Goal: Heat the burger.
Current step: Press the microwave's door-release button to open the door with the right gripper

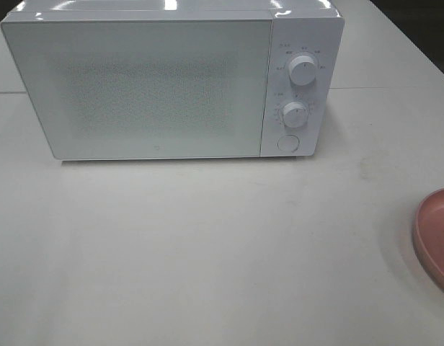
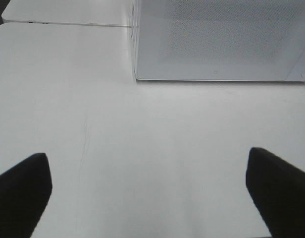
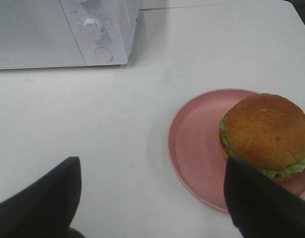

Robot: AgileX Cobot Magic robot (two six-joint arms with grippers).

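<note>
The glossy orange-brown burger (image 3: pixel 266 131) is seated on a round pink plate (image 3: pixel 192 148). The left gripper (image 2: pixel 147 166) and right gripper (image 3: pixel 152 171) are spread, empty. The layers could be sheared by off-centre pinching.

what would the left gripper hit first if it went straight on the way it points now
Probably the microwave door, towards its outer corner; only table shows in between, though depth is hard to judge.

Bright, flat overhead light, glare on the microwave (image 1: pixel 143 86) top, soft washed-out grain throughout.
</note>
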